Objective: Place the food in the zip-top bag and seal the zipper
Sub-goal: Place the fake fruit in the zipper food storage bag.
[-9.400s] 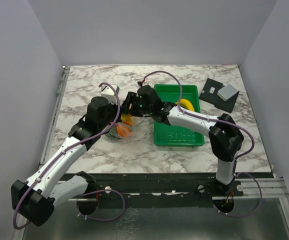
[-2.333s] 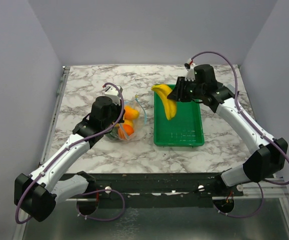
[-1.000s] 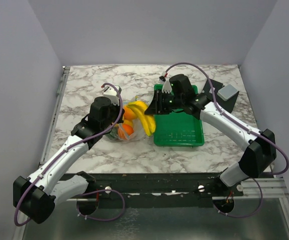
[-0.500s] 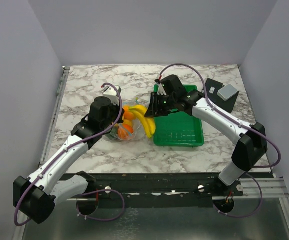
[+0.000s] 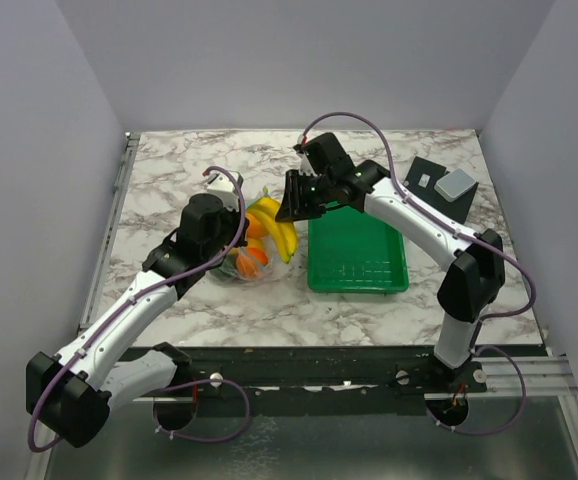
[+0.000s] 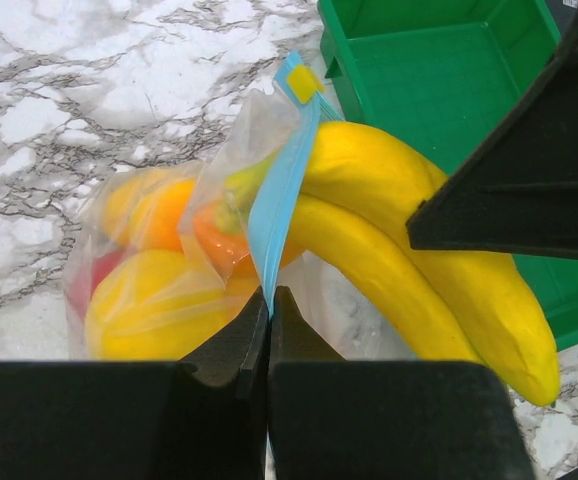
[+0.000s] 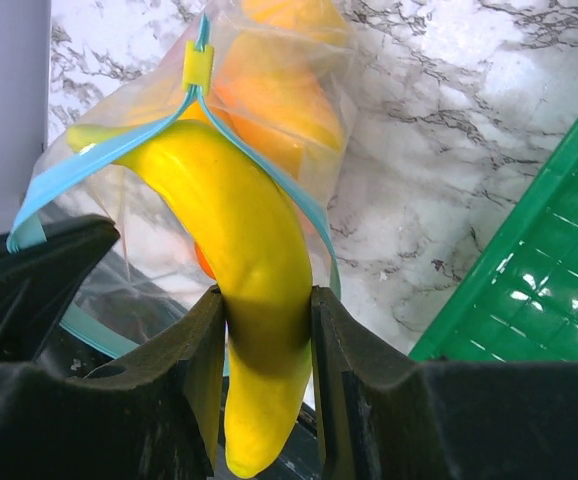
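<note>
The clear zip-top bag lies left of the tray and holds several orange-yellow fruits and a red one. My left gripper is shut on the bag's light blue zipper and holds the mouth up; it also shows in the top view. My right gripper is shut on a yellow banana bunch, whose tip pokes between the two zipper strips into the mouth. In the top view the right gripper holds the bananas at the bag.
The green tray sits right of the bag, its near corner in the right wrist view. A dark square plate with a grey block lies at the back right. A yellow slider sits on the zipper.
My right gripper has carried the banana bunch left from over the tray to the bag's mouth. My left gripper has stayed shut on the zipper strip.
</note>
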Controlling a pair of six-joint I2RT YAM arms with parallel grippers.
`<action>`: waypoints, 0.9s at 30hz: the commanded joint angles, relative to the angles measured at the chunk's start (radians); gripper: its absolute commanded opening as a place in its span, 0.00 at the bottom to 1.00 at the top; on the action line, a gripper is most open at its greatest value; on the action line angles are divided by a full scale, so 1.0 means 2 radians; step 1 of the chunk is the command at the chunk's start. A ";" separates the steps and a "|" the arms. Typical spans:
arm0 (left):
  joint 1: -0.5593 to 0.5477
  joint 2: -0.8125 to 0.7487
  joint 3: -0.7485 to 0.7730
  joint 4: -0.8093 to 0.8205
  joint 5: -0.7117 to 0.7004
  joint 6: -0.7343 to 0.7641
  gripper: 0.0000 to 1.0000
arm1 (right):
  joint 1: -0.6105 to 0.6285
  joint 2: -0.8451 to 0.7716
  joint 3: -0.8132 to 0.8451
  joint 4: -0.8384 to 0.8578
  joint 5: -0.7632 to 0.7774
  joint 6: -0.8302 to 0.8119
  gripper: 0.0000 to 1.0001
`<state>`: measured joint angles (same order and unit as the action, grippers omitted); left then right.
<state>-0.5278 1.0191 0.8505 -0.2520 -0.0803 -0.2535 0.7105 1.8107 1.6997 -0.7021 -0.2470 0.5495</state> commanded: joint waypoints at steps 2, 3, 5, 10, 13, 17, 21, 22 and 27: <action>-0.008 -0.009 0.007 -0.001 0.019 -0.007 0.00 | 0.007 0.036 0.045 -0.019 -0.002 0.016 0.04; -0.009 -0.008 0.007 -0.001 0.020 -0.008 0.00 | 0.009 0.041 0.049 -0.017 -0.001 0.019 0.04; -0.011 -0.006 0.007 -0.001 0.022 -0.009 0.00 | 0.012 0.049 0.059 -0.014 -0.001 0.026 0.04; -0.015 -0.004 0.008 0.000 0.028 -0.012 0.00 | 0.014 0.058 0.063 0.008 0.007 0.051 0.04; -0.017 0.000 0.008 -0.001 0.036 -0.014 0.00 | 0.014 0.057 0.051 0.034 0.012 0.072 0.04; -0.018 0.009 0.010 0.001 0.056 -0.016 0.00 | 0.016 0.062 0.043 0.058 0.014 0.091 0.04; -0.018 0.012 0.010 0.005 0.071 -0.017 0.00 | 0.021 0.070 0.044 0.072 0.034 0.089 0.03; -0.017 0.011 0.010 0.005 0.072 -0.016 0.00 | 0.021 0.073 0.043 0.074 0.038 0.085 0.03; -0.018 0.004 0.009 0.006 0.071 -0.013 0.00 | 0.022 0.075 0.025 0.079 0.055 0.064 0.03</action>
<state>-0.5522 1.0428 0.8505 -0.2634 0.0090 -0.2726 0.7460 1.9411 1.7786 -0.6052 -0.1951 0.7010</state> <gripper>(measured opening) 0.004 0.370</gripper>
